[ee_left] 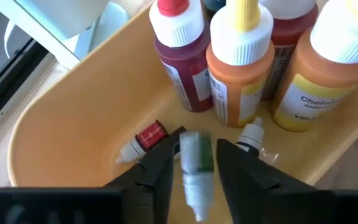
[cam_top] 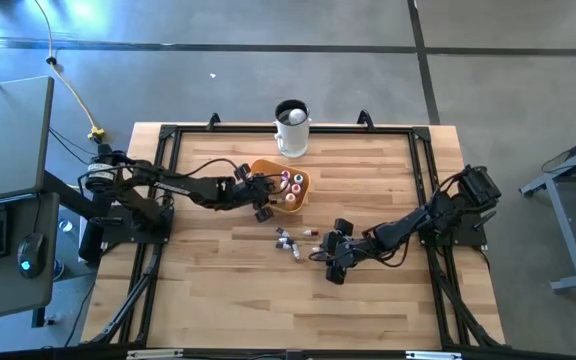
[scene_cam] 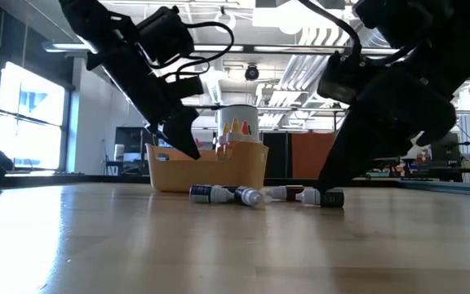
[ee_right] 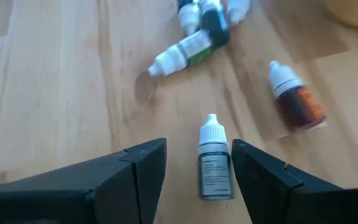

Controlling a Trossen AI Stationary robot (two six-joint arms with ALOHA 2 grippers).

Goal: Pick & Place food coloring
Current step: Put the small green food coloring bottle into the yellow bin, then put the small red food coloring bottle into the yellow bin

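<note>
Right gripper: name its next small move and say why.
Probably close. The right gripper sits low on the table with open fingers either side of a lying dark bottle, not yet gripping it. The left gripper is busy over the orange bowl.

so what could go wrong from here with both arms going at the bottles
1. The left gripper is over the orange bowl with a green bottle between its fingers; dropped, it may knock the upright bottles.
2. The right gripper straddles a lying bottle; its round body could roll or slip when squeezed.
3. Other loose bottles lie close ahead and could get nudged.
</note>
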